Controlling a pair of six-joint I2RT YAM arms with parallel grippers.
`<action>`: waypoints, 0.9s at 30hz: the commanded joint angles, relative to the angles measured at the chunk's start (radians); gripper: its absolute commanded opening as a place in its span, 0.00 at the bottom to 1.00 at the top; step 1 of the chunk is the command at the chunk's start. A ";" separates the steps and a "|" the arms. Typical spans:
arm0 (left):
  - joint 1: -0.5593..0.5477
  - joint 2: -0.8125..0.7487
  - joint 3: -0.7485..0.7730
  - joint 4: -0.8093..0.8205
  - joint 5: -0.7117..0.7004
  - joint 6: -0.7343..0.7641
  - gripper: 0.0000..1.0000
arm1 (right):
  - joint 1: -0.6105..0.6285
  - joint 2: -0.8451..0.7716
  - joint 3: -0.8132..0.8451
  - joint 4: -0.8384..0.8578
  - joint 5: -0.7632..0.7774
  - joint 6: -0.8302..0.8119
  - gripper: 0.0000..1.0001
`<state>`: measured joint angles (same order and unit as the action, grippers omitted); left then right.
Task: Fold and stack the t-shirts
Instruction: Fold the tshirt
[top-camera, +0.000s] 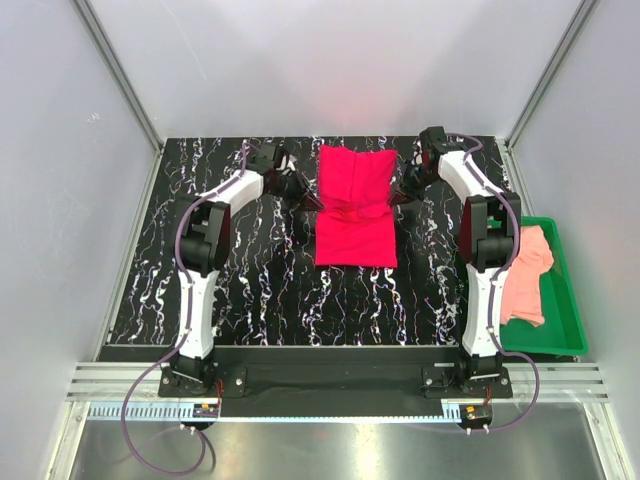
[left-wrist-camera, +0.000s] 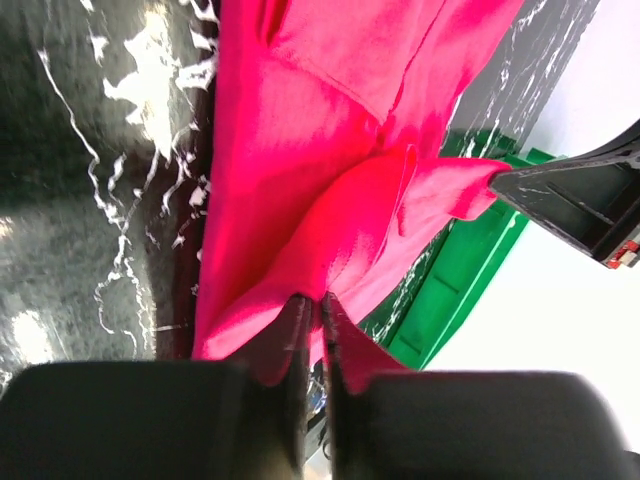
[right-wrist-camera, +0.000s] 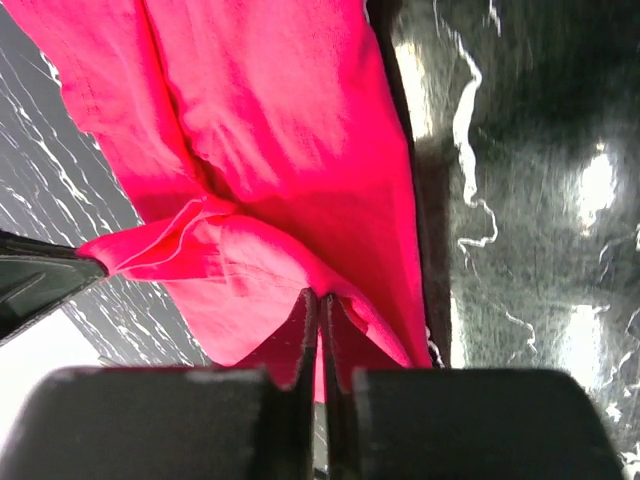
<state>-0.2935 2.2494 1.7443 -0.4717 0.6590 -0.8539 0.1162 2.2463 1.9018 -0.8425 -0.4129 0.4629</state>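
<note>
Two shirts counted. One red shirt lay folded lengthwise at the far middle of the table. One pink shirt lay crumpled in the single green tray (right side). Both arms reached inward. The left gripper and right gripper were each pinched tight on the red shirt's side edges.

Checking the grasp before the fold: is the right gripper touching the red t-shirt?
Touching. The right wrist view shows the right gripper with its fingers pinched shut on the red t-shirt.
</note>
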 joint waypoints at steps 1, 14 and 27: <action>0.010 0.022 0.060 -0.002 -0.015 0.007 0.17 | -0.015 0.018 0.068 0.000 -0.043 -0.012 0.09; -0.019 -0.295 -0.053 -0.058 -0.266 0.286 0.44 | 0.051 -0.216 -0.140 -0.006 0.172 -0.081 0.52; -0.179 -0.156 -0.140 0.197 -0.084 0.158 0.22 | 0.260 -0.159 -0.234 0.210 0.391 0.040 0.38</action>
<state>-0.4969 2.0548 1.5513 -0.3370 0.5293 -0.6739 0.3996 2.0621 1.6279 -0.7017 -0.1028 0.4759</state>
